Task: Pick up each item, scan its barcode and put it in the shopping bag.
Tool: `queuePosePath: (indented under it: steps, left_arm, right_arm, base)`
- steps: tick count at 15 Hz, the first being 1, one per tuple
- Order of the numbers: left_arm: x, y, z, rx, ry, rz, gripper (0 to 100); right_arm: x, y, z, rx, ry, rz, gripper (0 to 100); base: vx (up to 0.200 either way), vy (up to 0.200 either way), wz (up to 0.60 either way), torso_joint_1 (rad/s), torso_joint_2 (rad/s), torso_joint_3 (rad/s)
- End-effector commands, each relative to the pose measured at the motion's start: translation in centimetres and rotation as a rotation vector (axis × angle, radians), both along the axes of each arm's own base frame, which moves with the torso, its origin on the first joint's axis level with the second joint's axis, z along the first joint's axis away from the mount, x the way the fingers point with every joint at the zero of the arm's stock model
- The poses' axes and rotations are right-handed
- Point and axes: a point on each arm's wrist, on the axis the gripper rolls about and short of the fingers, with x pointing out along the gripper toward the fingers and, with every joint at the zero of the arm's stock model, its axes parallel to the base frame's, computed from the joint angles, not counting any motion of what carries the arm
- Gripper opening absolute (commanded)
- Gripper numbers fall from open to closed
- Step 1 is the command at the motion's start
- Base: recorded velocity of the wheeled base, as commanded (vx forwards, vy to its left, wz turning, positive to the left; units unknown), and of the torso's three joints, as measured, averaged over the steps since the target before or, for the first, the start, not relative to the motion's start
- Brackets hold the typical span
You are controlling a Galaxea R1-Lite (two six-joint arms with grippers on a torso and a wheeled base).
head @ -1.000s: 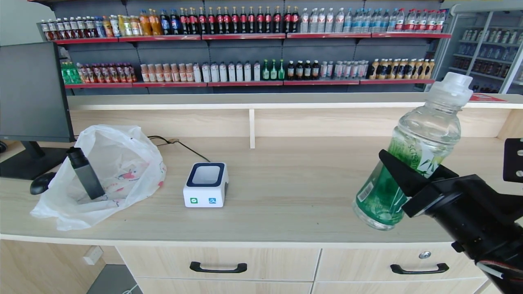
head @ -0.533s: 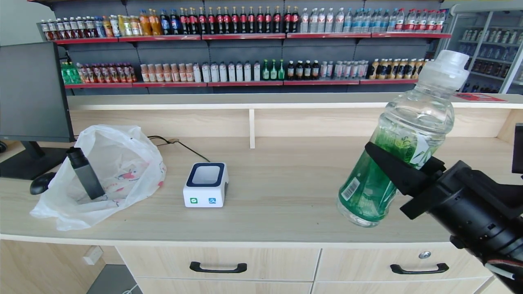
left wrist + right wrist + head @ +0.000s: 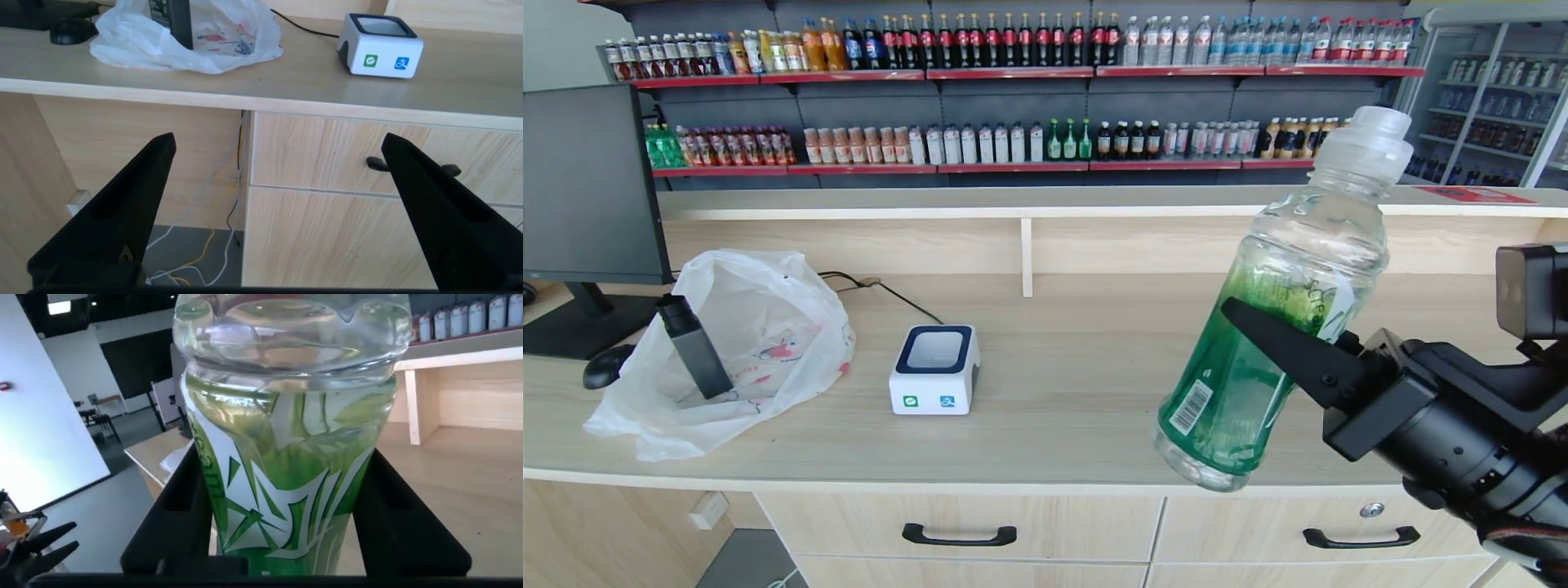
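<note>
Bringing the bottle [image 3: 1307, 245] over the scanner [image 3: 935, 369] is the step in hand, I judge. The right gripper [image 3: 1286, 347] is clamped on its green label, holding it tilted above the right part of the counter [image 3: 1078, 392], well apart from the scanner. The barcode [image 3: 1191, 407] sits low on the label — turn that patch toward the scanner's window, then go to the shopping bag [image 3: 768, 318]. The left gripper [image 3: 276, 140] hangs wide apart below the counter's edge.

R wrist: bottle [image 3: 286, 482] cap cut off.
</note>
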Motion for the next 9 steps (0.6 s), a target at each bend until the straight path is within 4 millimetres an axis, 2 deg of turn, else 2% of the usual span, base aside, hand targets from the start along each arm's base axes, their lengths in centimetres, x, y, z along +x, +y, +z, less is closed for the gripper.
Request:
queuePosePath:
  steps: [1,4,9]
  left_arm:
    - [0.0,0.0,0.0,0.0,0.0,0.001,100]
    - [0.0,0.0,0.0,0.0,0.0,0.0,100]
    - [0.0,0.0,0.0,0.0,0.001,0.0,100]
  right_arm:
    - [0.0,0.2,0.1,0.027,0.024,0.043,0]
    - [-0.5,0.1,1.1,0.113,0.069,0.179,0]
    - [-0.7,0.8,1.5,0.206,0.164,0.283,0]
  base:
    - [0.0,0.0,0.0,0.0,0.0,0.0]
    - [0.0,0.0,0.0,0.0,0.0,0.0]
    - [0.0,0.0,0.0,0.0,0.0,0.0]
